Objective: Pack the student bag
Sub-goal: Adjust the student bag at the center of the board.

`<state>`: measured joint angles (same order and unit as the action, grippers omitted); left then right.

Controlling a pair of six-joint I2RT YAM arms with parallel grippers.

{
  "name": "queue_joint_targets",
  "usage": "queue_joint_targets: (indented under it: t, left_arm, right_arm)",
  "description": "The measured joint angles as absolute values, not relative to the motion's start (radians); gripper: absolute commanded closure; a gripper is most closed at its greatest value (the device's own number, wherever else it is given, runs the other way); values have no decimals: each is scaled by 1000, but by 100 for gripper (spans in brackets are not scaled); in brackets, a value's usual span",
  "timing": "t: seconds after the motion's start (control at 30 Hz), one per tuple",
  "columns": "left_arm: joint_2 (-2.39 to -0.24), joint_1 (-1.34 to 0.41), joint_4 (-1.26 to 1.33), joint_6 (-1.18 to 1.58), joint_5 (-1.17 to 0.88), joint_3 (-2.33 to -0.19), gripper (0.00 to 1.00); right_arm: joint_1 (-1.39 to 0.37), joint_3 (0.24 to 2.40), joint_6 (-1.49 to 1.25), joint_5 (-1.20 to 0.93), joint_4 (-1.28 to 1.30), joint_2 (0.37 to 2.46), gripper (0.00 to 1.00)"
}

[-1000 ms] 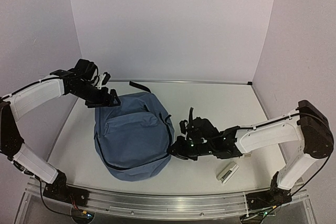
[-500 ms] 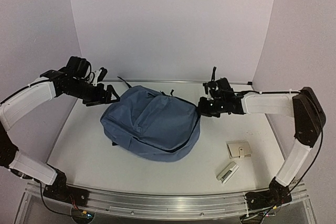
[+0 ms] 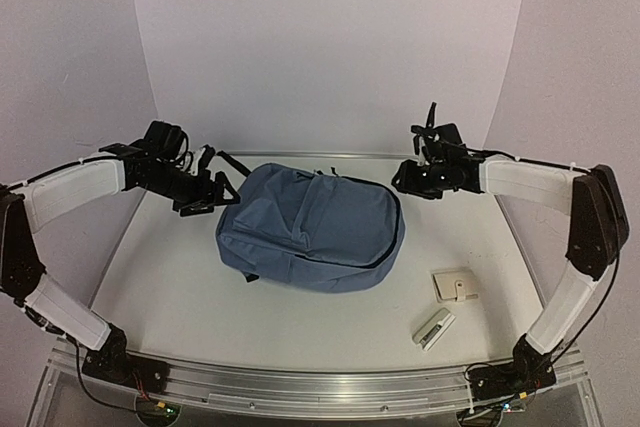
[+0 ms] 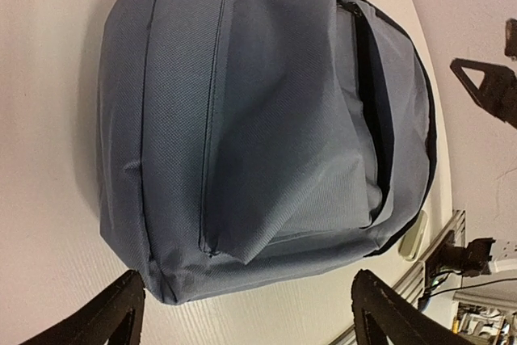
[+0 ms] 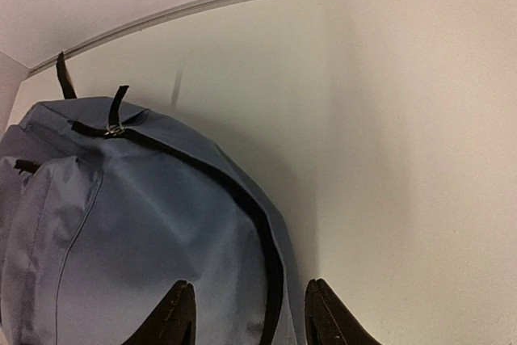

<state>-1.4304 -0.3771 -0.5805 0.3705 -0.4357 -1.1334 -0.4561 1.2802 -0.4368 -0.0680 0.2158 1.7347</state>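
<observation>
The student bag [image 3: 312, 229] is a dusty-blue backpack lying flat in the middle of the table, its black zip running round the right end. In the left wrist view the student bag [image 4: 242, 111] fills most of the frame, and my left gripper [image 4: 250, 319] stands open just off its near end with only table between the fingers. My left gripper [image 3: 220, 196] hovers at the bag's left edge. My right gripper [image 3: 405, 183] is at the bag's far right corner. In the right wrist view my right gripper [image 5: 250, 321] is open above the zipped edge of the student bag [image 5: 137, 232].
A small beige wallet-like case [image 3: 455, 285] and a pale grey stapler-like item [image 3: 433, 329] lie on the table at the front right. A metal rail [image 3: 300, 383] runs along the front edge. Walls close in the back and both sides.
The bag has swung round and slid toward the back right. My right gripper, shut near its edge before, has risen to the far right corner and opened. The left gripper stays open.
</observation>
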Motion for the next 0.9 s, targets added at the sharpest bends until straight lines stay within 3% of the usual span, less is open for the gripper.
queue_joint_targets:
  t: [0.1, 0.4, 0.67, 0.9]
  left_arm:
    - [-1473, -382, -530, 391, -462, -1123, 36]
    - [-1596, -476, -499, 381, -423, -1140, 47]
    - [-1605, -500, -515, 354, -332, -1146, 98]
    - [-1611, -548, -525, 329, -302, -1163, 100]
  right_arm:
    - [-459, 1213, -453, -88, 223, 1628, 50]
    - [-459, 1114, -503, -127, 235, 1425, 49]
    - [-459, 1112, -535, -185, 238, 1389, 49]
    - [-459, 1090, -557, -217, 235, 1340, 41]
